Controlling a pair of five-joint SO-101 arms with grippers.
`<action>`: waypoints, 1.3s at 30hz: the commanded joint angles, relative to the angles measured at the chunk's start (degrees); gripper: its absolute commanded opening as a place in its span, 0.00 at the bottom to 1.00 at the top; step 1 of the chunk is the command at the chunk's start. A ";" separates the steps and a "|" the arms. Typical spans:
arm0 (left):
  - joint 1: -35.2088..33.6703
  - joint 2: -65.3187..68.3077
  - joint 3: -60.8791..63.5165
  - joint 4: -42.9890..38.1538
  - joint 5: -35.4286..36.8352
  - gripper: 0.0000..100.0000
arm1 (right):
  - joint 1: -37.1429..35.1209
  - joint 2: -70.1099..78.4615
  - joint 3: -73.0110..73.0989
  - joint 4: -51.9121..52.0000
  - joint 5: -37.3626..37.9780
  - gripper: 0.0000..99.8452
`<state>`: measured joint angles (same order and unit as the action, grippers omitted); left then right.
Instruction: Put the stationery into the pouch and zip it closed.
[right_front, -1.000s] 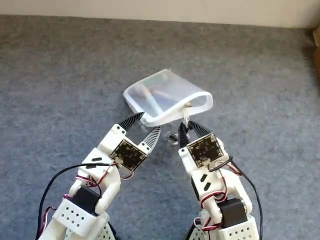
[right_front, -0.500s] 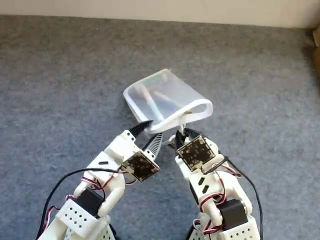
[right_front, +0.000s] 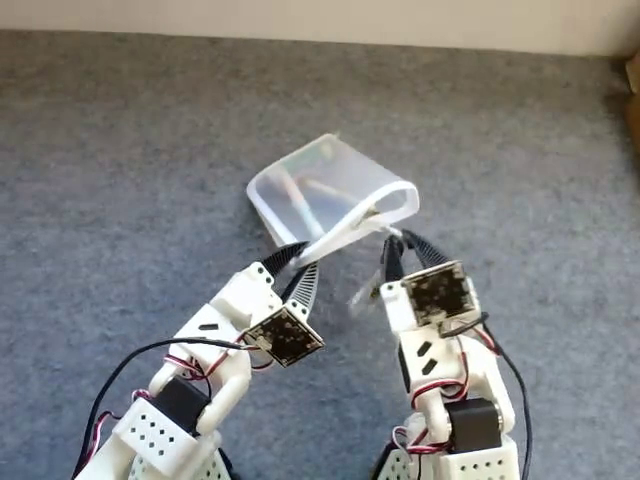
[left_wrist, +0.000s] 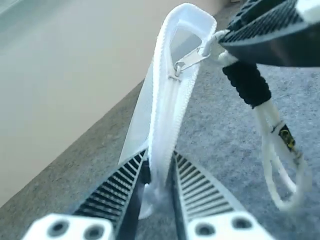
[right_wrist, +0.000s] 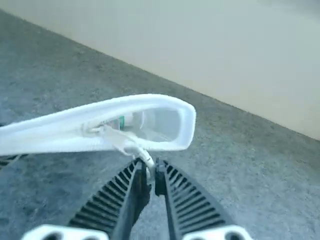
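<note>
Over grey carpet (right_front: 120, 150), 2 arms (right_front: 215, 340) (right_front: 440, 350) angled inward, jaws pinched on pouch (right_front: 330, 180).

Clear pouch (right_front: 338, 172) — part-zipped, stationery (right_front: 299, 204) inside

Pouch (right_front: 330, 185) translucent white; table (right_front: 120, 150) mottled grey; stationery (right_front: 300, 205) perhaps bluish, blurred.

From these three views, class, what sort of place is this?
Probably an indoor robot workbench: a grey carpet-like table cover, a plain pale wall behind it, and a clear pouch held by the left gripper and right gripper.
</note>
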<state>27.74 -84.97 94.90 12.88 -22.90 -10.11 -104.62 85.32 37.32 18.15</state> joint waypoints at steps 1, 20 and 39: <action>-1.89 -2.24 -0.92 -0.79 -0.09 0.01 | 3.47 -0.75 -3.21 -3.38 -2.64 0.01; -4.79 -2.24 -1.01 -0.79 0.00 0.01 | 13.58 -0.75 3.21 -18.59 -5.63 0.01; -10.95 -2.33 -4.18 -0.70 0.18 0.01 | 16.13 -0.75 3.30 -19.12 -5.71 0.01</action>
<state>20.79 -87.16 93.93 12.79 -22.81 2.81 -104.53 89.80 20.35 13.14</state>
